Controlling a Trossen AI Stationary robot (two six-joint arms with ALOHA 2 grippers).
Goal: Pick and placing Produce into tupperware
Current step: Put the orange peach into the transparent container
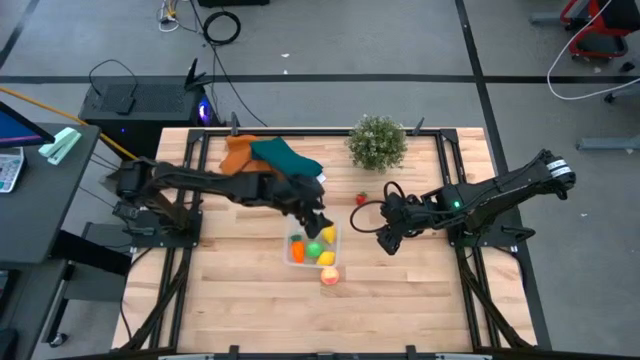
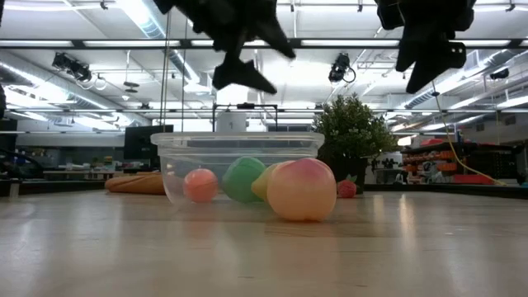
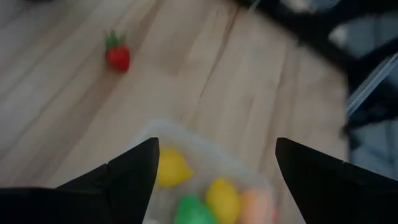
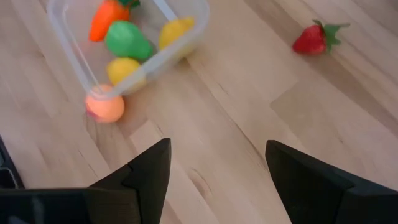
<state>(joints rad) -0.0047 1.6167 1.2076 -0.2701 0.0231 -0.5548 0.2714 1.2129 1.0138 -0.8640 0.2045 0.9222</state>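
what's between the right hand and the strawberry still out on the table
Nothing visible. The open right hand hangs above bare wood, and the strawberry lies alone on the table, apart from the tupperware.

Clear tub (image 1: 297, 256) w/ bright stuff inside: orange carrot (image 4: 104, 18), green piece (image 4: 127, 38), two yellow pieces (image 4: 175, 30). Peach ball (image 4: 104, 106) w/ pinkish blush sits just outside. Red strawberry (image 4: 312, 38), green leafy top. Surface (image 1: 420, 290) is pale wood, plank-striped. Cloths: orange (image 1: 238, 155) & teal (image 1: 285, 158). Plant (image 1: 377, 143) grey-green. Both end effectors black: left (image 1: 318, 224), right (image 1: 387, 242).
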